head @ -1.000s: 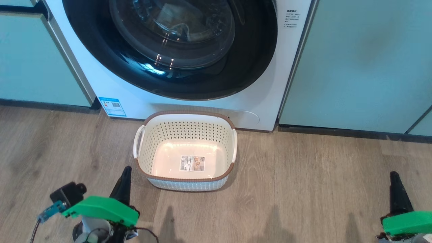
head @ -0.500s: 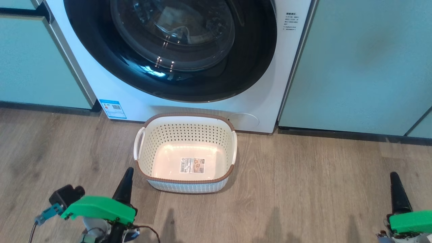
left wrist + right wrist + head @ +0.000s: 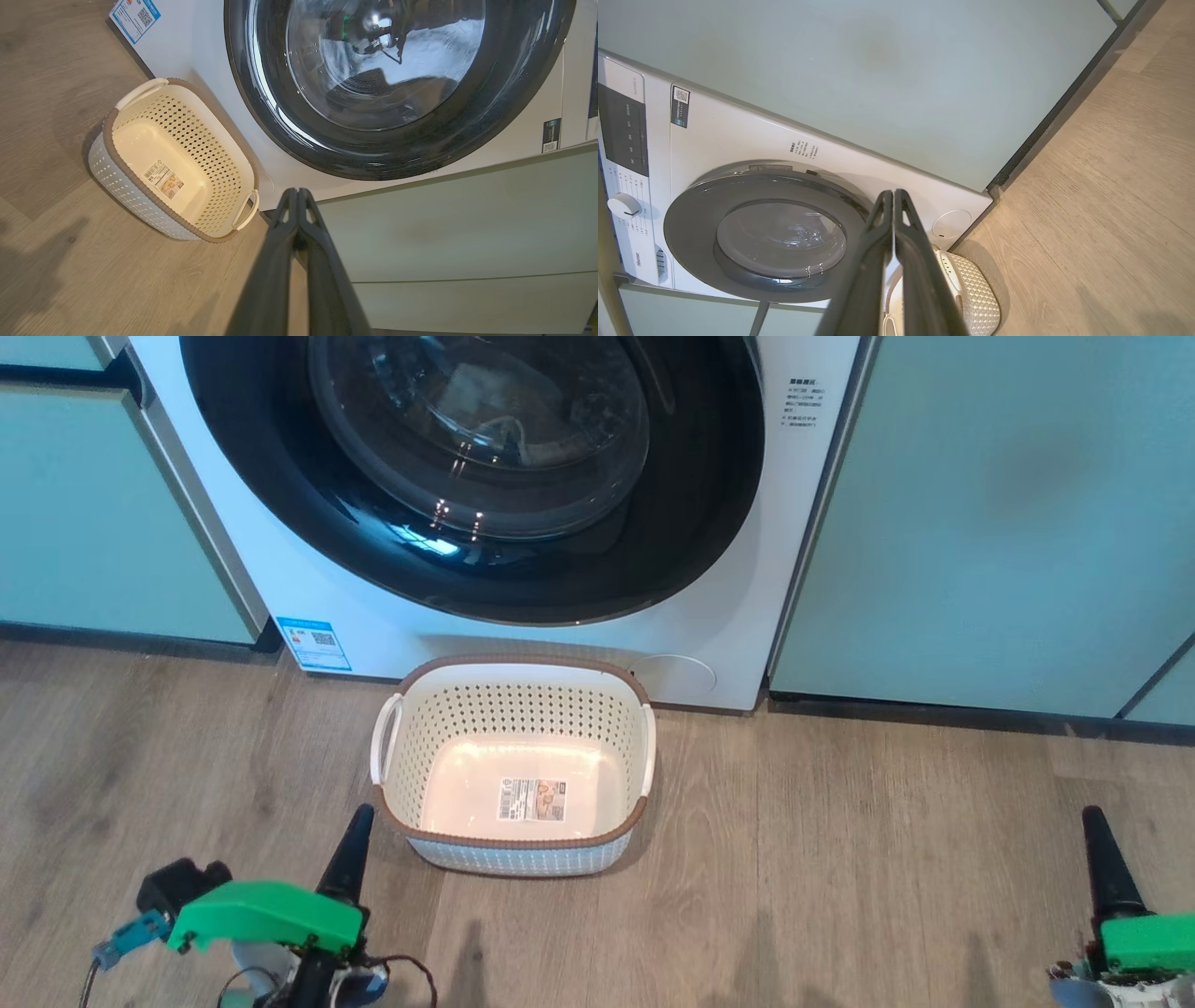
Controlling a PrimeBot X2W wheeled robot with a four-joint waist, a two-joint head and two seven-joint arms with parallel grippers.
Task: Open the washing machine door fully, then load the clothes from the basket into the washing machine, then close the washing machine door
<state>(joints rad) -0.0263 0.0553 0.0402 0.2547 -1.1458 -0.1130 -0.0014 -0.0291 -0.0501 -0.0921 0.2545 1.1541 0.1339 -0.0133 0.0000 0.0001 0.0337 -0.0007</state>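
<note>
Left fingers (image 3: 347,859) and right fingers (image 3: 1106,873) pressed together, empty; basket (image 3: 523,709) bare; door (image 3: 252,457) looks shut. Unlatched, it'd swing open.

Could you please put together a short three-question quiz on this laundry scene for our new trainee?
1. True or false: the washing machine door stands open.
2. What lies in the basket? A) a folded towel B) nothing but the label on its bottom C) a bottle
3. Fill in the gap: the left gripper and the right gripper both have their fingers ____.
Key: 1 false, it is closed against the machine; 2 B; 3 shut.
</note>
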